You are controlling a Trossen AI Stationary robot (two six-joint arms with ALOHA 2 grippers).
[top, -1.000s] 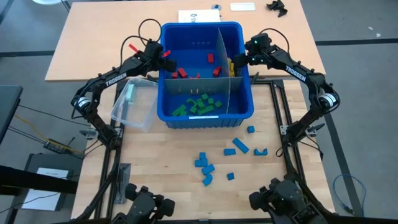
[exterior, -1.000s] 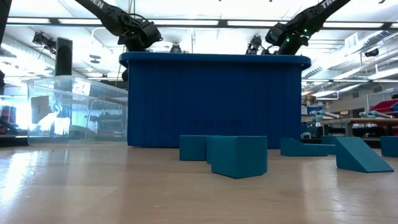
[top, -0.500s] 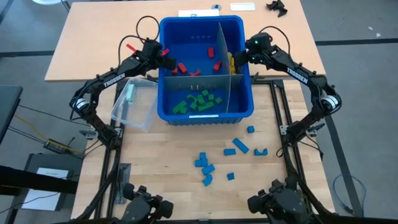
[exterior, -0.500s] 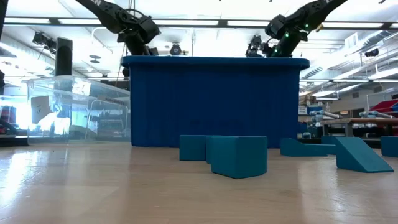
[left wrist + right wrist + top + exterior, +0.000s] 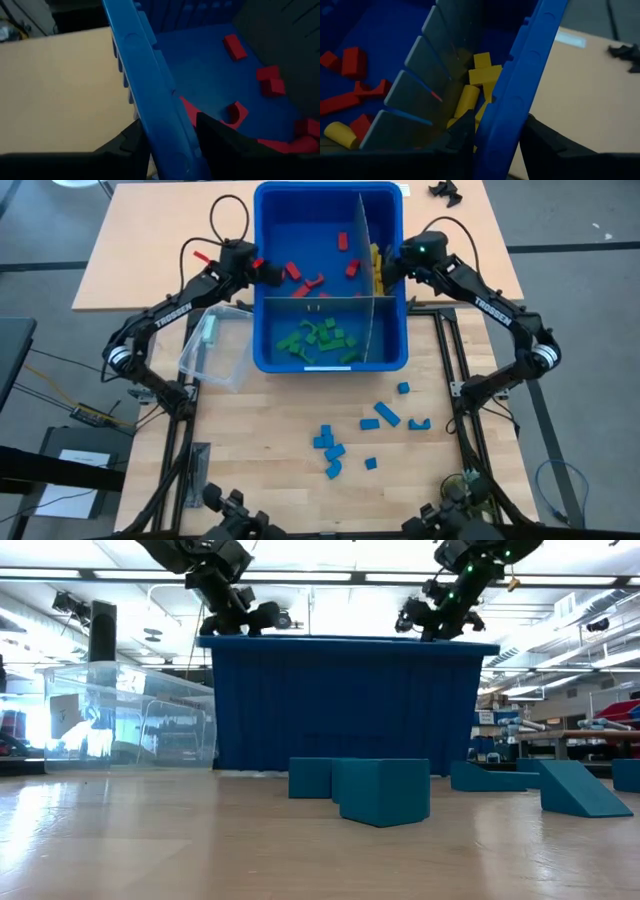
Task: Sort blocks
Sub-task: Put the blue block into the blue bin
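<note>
Left gripper (image 5: 257,270) pinches the blue bin's (image 5: 330,363) 9 o'clock wall; right gripper (image 5: 390,270) pinches its 3 o'clock wall. Red blocks (image 5: 318,283), yellow blocks (image 5: 376,262) and green blocks (image 5: 318,340) lie inside; blue blocks (image 5: 366,430) lie on the table (image 5: 150,240) at 6 o'clock, well apart from both grippers' fingers.

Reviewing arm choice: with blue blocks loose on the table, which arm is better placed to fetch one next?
Neither is free: the left gripper and right gripper each clamp the blue bin. Once released, probably the right; the blue blocks lie nearer its side.
</note>
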